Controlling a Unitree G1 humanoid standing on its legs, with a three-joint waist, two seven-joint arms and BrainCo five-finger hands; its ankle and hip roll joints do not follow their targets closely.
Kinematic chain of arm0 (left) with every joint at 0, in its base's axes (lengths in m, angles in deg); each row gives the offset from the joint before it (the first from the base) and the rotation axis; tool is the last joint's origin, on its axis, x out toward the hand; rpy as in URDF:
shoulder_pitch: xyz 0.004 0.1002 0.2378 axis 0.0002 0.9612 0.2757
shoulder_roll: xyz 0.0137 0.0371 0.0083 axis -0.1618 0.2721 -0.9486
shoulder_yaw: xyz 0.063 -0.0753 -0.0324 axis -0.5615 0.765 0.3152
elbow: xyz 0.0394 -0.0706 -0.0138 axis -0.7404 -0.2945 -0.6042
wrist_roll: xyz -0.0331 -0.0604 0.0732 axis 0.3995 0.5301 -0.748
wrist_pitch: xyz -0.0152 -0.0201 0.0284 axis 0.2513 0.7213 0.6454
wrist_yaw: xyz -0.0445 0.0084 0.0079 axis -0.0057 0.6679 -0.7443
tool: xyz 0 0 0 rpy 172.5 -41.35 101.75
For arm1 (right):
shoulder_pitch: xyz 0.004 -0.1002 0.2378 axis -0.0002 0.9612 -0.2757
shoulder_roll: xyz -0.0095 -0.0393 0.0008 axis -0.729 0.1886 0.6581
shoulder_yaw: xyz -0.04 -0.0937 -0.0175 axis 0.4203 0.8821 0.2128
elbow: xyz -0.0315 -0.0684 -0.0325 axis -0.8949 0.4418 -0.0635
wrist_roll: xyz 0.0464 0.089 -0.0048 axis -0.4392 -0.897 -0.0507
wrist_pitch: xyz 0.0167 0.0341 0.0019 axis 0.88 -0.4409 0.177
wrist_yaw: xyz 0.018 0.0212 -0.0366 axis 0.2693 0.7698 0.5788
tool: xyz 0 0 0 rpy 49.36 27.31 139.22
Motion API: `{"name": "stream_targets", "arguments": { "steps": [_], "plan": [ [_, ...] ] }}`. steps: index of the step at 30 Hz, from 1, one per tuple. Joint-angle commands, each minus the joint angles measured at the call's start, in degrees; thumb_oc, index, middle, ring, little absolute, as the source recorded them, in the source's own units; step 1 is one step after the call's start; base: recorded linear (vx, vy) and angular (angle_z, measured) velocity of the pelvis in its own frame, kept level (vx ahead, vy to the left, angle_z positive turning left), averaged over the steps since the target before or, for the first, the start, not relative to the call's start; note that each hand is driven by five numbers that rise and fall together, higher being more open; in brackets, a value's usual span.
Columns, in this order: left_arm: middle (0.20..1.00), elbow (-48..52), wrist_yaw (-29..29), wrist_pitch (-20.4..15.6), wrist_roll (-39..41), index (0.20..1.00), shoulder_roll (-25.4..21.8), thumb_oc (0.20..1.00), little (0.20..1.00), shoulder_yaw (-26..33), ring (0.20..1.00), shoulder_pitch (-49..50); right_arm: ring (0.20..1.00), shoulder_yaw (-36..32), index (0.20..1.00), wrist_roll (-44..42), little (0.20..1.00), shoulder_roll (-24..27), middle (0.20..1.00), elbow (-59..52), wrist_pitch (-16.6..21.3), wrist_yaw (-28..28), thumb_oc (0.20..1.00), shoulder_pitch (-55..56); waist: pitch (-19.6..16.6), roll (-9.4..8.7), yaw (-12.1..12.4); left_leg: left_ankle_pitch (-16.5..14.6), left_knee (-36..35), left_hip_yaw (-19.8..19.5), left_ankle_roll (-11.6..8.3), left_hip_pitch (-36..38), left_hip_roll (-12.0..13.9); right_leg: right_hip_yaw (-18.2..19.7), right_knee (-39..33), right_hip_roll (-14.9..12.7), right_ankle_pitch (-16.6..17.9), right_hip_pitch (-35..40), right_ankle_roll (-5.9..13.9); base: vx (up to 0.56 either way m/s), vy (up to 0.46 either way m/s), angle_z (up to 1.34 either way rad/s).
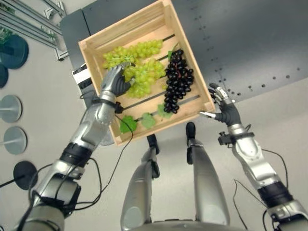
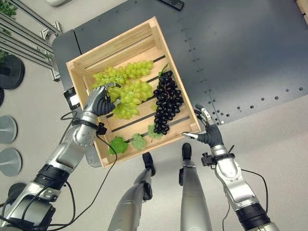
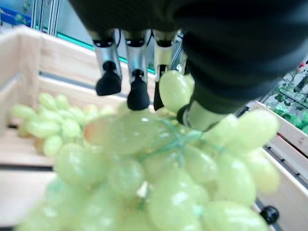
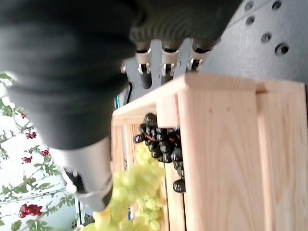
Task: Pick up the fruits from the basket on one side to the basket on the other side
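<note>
Progress, as I judge it, is at the very start: both green grape bunches and the dark one sit inside the wooden crate (image 1: 96, 45) on the dark table (image 1: 250, 43), and I can see just the edge of a second basket to receive them.

My left hand (image 1: 114, 81) is down in the crate on the nearer green grape bunch (image 1: 144, 74), fingers and thumb curled round it. The far green bunch (image 1: 137, 49) lies toward the back wall, and the black grape bunch (image 1: 177, 82) lies beside them, nearer my right side. My right hand (image 1: 222, 103) hovers just off the crate's near right corner, fingers spread and holding nothing.

All three bunches are left to move, plus the loose leaves (image 1: 139, 120) by the front wall if they count.

The left wrist view settles the grip: dark fingertips (image 3: 137, 94) hooked over the grapes with the thumb (image 3: 199, 113) pressed in from the other side. The right wrist view shows the crate's corner post (image 4: 219, 159) from outside, with the black grapes behind it.
</note>
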Motion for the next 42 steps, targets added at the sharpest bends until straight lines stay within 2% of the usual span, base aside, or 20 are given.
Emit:
{"name": "stream_targets", "arguments": {
  "steps": [1, 4, 7, 8, 14, 16, 18, 21, 26, 27, 28, 31, 34, 36, 37, 40, 42],
  "plan": [
    [0.2, 6.2, 1.0, -3.6, -0.4, 0.2, -1.2, 0.2, 0.2, 3.4, 0.2, -2.9, 1.0, -2.6, 1.0, 1.1, 1.0, 1.3, 1.0, -3.0, 1.6, 1.1, 1.0, 0.6, -0.2, 1.68, -1.2, -6.7, 7.4, -2.8, 0.0, -1.8, 0.3, 0.4, -8.1, -1.0, 1.2, 5.8, 6.29, 0.0, 0.0, 0.0],
    [0.2, 10.0, -0.7, -4.6, -0.5, 0.2, -2.2, 0.2, 0.2, 4.1, 0.2, -2.5, 1.0, -2.4, 1.0, 0.6, 1.0, 1.6, 1.0, -2.7, 1.1, 2.7, 1.0, 0.2, -0.2, 2.1, -0.9, -6.6, 7.1, -3.0, 0.02, -1.1, 0.2, 0.6, -8.5, -1.1, 1.3, 6.4, 6.25, 0.0, 0.01, -0.01],
    [0.2, 12.4, -1.6, -5.6, -1.3, 0.2, -2.9, 0.2, 0.2, 3.6, 0.2, -3.1, 1.0, -1.0, 1.0, -6.0, 1.0, 1.0, 1.0, -2.4, 0.6, 7.0, 1.0, -0.5, -0.2, 2.09, -0.8, -6.0, 6.6, -2.8, 0.04, -0.8, 0.3, 0.6, -9.2, -1.0, 1.8, 6.9, 6.17, 0.0, 0.004, -0.01],
    [0.2, 12.8, -2.1, -6.0, -0.6, 0.2, -3.2, 0.2, 0.2, 3.5, 0.2, -2.6, 1.0, -0.8, 1.0, -4.6, 1.0, 1.4, 1.0, -2.9, 0.7, 7.1, 1.0, -0.7, -0.2, 2.11, -0.7, -5.9, 6.6, -2.7, 0.03, -0.6, 0.3, 0.6, -9.2, -1.0, 1.9, 7.0, 6.17, 0.0, 0.013, -0.04],
    [0.2, 17.4, -8.5, -8.1, 6.7, 0.2, -5.8, 0.2, 0.2, 2.7, 0.2, 0.1, 1.0, 0.4, 1.0, 25.2, 1.0, 8.7, 1.0, -5.7, -1.2, -0.7, 1.0, -6.2, -0.8, 3.44, 0.0, -6.0, 6.6, -3.0, 0.11, 0.9, 0.2, 0.6, -9.5, -1.1, 1.6, 8.8, 6.19, 0.01, 0.006, -0.02],
    [0.2, 18.6, -11.2, -8.6, 9.2, 0.2, -6.7, 0.2, 0.2, 1.1, 0.2, 0.5, 1.0, 1.6, 1.0, 27.7, 1.0, 10.8, 1.0, -6.0, -1.2, -0.4, 1.0, -9.3, -1.2, 3.99, 0.3, -6.5, 6.7, -3.1, 0.16, 1.3, 0.2, 0.7, -9.3, -1.0, 1.3, 9.2, 6.32, 0.0, 0.0, 0.0],
    [0.2, 19.3, -12.5, -8.7, 9.4, 0.2, -8.0, 0.2, 0.2, -0.6, 0.2, 0.2, 1.0, 3.2, 1.0, 28.4, 1.0, 12.5, 1.0, -7.2, -0.6, 0.3, 1.0, -11.8, -1.3, 4.27, 0.4, -6.5, 6.7, -3.0, 0.18, 1.4, 0.2, 0.8, -9.3, -1.0, 1.3, 9.2, 6.39, 0.0, 0.0, 0.0],
    [0.2, 19.6, -13.9, -9.0, 9.5, 0.2, -9.4, 0.2, 0.2, -2.6, 0.2, -1.0, 1.0, 4.9, 1.0, 24.0, 1.0, 12.2, 1.0, -7.4, -0.4, 3.3, 1.0, -13.7, -1.1, 4.53, 0.5, -6.3, 6.6, -2.9, 0.26, 1.5, 0.2, 0.8, -9.2, -1.0, 1.3, 9.0, 6.43, 0.0, 0.0, 0.0],
    [0.203, 18.1, -14.0, -8.2, 8.6, 0.203, -8.3, 0.203, 0.203, -1.7, 0.203, 0.9, 1.0, 5.4, 1.0, 23.8, 1.0, 11.5, 1.0, -5.4, -1.3, 4.2, 1.0, -14.5, -0.7, 4.55, 0.6, -5.6, 6.0, -2.7, 0.34, 1.1, 0.2, 1.1, -9.7, -0.8, 2.0, 8.5, 6.41, -0.01, 0.002, -0.01],
    [0.413, 18.0, -14.0, -8.3, 8.5, 0.413, -8.2, 0.413, 0.413, -1.7, 0.413, 1.0, 1.0, 5.5, 1.0, 23.9, 1.0, 11.6, 1.0, -5.5, -1.3, 4.1, 1.0, -14.5, -0.7, 4.58, 0.6, -5.5, 6.0, -2.7, 0.33, 1.1, 0.2, 1.1, -9.7, -0.8, 2.0, 8.5, 6.4, 0.0, -0.005, -0.05],
    [1.0, 16.0, -13.3, -7.6, 5.7, 1.0, -7.6, 1.0, 1.0, -1.5, 1.0, 1.3, 1.0, 4.5, 1.0, 23.5, 1.0, 11.3, 1.0, -5.4, -1.4, 3.6, 1.0, -13.6, -0.4, 4.36, 0.2, -5.5, 5.9, -2.7, 0.33, 0.9, 0.3, 1.1, -9.7, -0.7, 1.9, 8.2, 6.39, 0.01, -0.011, -0.05],
    [1.0, 9.6, -11.3, -5.9, -2.2, 1.0, -8.5, 1.0, 1.0, -3.3, 1.0, -0.8, 1.0, 3.2, 1.0, 23.8, 1.0, 10.7, 1.0, -4.8, -1.8, 1.7, 1.0, -11.3, -0.2, 3.91, -0.3, -6.2, 6.4, -2.7, 0.26, 0.6, 0.3, 1.3, -8.5, -0.6, 0.9, 7.5, 6.35, 0.02, -0.031, -0.04],
    [1.0, 3.9, -8.5, -5.8, -5.4, 1.0, -9.4, 1.0, 1.0, -5.2, 1.0, -3.5, 1.0, 3.0, 1.0, 24.1, 1.0, 9.9, 1.0, -4.8, -1.7, 0.4, 1.0, -10.1, -0.2, 3.38, -0.5, -5.8, 6.9, -2.2, 0.24, -0.9, 0.3, 1.7, -8.2, -0.5, 1.4, 5.9, 6.27, 0.0, 0.0, 0.0],
    [1.0, -3.9, -6.5, -4.3, -10.1, 1.0, -9.4, 1.0, 1.0, -8.6, 1.0, -6.2, 1.0, 3.7, 1.0, 23.9, 1.0, 9.6, 1.0, -5.0, -1.4, -0.1, 1.0, -9.1, -0.2, 2.99, -0.9, -6.5, 7.7, -1.7, 0.18, -1.8, 0.6, 2.1, -7.8, -0.4, 0.9, 5.0, 6.52, 0.01, 0.006, -0.02],
    [1.0, -4.3, -6.3, -4.4, -10.2, 1.0, -9.3, 1.0, 1.0, -8.9, 1.0, -6.6, 1.0, 3.5, 1.0, 23.9, 1.0, 9.6, 1.0, -5.0, -1.4, -0.1, 1.0, -9.1, -0.2, 2.96, -0.8, -6.1, 7.7, -1.6, 0.23, -2.1, 0.5, 2.2, -8.0, -0.4, 1.4, 4.8, 6.46, 0.01, 0.015, -0.08],
    [1.0, -15.5, -5.3, -2.1, -16.1, 1.0, -7.3, 1.0, 1.0, -16.1, 1.0, -12.3, 1.0, 3.9, 1.0, 22.1, 1.0, 9.4, 1.0, -5.1, -0.2, -1.8, 1.0, -8.2, -0.2, 2.65, -1.5, -6.6, 8.3, -1.0, 0.09, -4.1, 0.8, 2.5, -7.4, -0.1, 0.9, 2.4, 6.83, 0.0, 0.011, -0.06],
    [1.0, -15.9, -5.1, -2.2, -16.1, 1.0, -7.1, 1.0, 1.0, -16.4, 1.0, -12.7, 1.0, 3.7, 1.0, 22.1, 1.0, 9.4, 1.0, -5.1, -0.2, -1.8, 1.0, -8.2, -0.2, 2.67, -1.4, -6.6, 8.4, -1.0, 0.09, -4.2, 0.8, 2.5, -7.3, -0.1, 0.9, 2.3, 6.83, 0.01, 0.006, -0.09]
  ]
}}
